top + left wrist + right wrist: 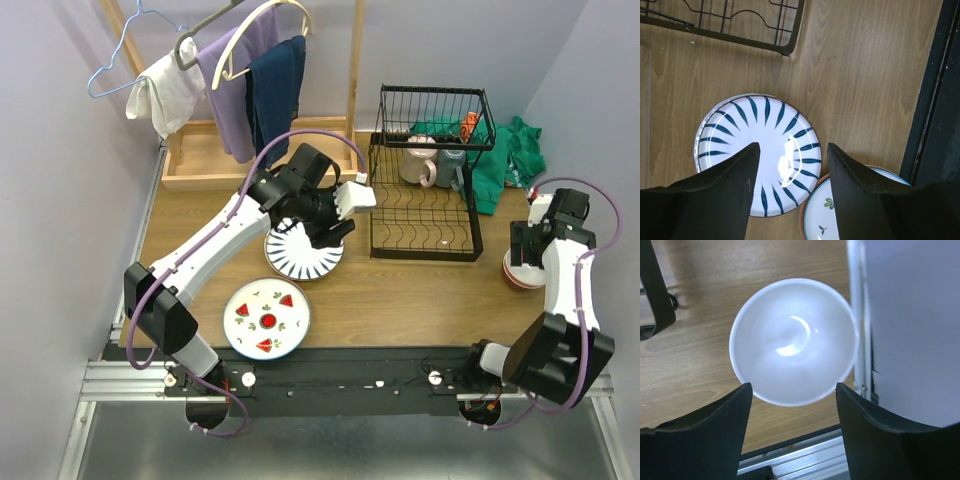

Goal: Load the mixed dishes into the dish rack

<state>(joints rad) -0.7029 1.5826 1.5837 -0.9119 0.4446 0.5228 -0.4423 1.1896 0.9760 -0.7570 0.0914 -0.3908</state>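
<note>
The white plate with dark-blue stripes lies flat on the table left of the black wire dish rack. My left gripper hovers open above the plate's edge; in the left wrist view the gripper is empty over the plate. The fruit plate lies just in front and also shows in the left wrist view. My right gripper hangs open over a small red bowl at the table's right edge; its white inside lies beyond the open gripper. A pale mug sits in the rack.
A second greyish mug and an orange item are in the rack. A green cloth lies behind the rack. The wooden clothes stand with hanging clothes stands at the back left. The right wall is close to the bowl.
</note>
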